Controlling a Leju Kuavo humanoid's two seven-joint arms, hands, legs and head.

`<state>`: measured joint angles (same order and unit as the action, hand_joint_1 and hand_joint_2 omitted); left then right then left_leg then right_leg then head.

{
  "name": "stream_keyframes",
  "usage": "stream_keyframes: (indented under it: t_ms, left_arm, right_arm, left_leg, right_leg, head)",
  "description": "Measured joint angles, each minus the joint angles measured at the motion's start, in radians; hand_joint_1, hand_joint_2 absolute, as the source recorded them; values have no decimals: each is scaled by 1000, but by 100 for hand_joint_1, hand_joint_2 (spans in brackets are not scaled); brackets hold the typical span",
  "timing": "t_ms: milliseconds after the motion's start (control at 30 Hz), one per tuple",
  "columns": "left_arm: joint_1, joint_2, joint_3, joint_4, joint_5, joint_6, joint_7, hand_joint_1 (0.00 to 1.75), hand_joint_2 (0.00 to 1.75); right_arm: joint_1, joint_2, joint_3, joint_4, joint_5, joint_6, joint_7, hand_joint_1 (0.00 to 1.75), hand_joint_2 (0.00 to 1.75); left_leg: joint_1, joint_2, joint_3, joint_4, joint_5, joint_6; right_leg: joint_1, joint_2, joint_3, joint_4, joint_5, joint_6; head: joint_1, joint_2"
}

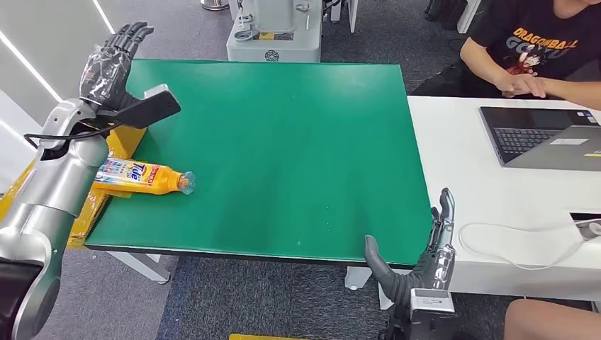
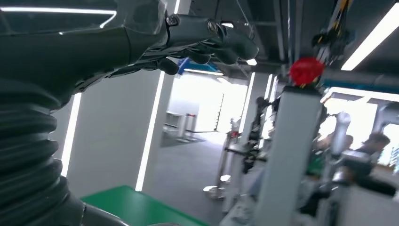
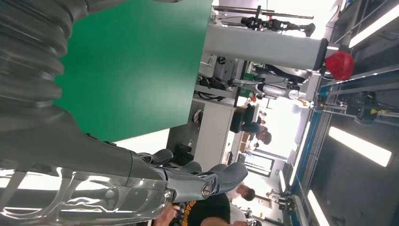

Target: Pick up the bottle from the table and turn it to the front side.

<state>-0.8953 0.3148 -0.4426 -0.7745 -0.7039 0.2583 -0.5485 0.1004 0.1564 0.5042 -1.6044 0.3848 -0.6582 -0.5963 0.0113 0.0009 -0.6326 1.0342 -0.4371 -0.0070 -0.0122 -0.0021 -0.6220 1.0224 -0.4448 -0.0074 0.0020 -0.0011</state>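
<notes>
Nearest the head camera, the right hand (image 1: 430,249) hangs at the green table (image 1: 283,142) near edge, fingers spread, empty. Wrist views show red buttons on grey posts. One orange plastic detergent bottle (image 1: 142,176) lies on its side at the table's left edge, below the raised, spread, empty left hand (image 1: 117,60).

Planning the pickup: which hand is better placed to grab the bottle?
Left. The left hand is raised, open, above the table's left side where the bottle lies; the right hand hangs beyond the near right edge.
</notes>
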Motion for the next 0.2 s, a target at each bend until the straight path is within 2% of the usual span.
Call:
stream_keyframes:
  t_ms: [167,200]
  left_arm:
    - [90,-41,57,-199,417,-55,-6,0,175]
    - [101,-49,61,-216,454,-57,-6,0,175]
  right_arm:
    - [-11,0,12,20,-41,-16,-39,0,175]
    - [-12,0,14,23,-45,-17,-43,0,175]
  left_leg:
    - [0,-1,0,0,0,0]
    - [0,-1,0,0,0,0]
  right_leg:
    - [0,-1,1,-1,0,1]
    - [0,-2,1,-1,0,1]
  head:
    - [0,0]
    - [0,0]
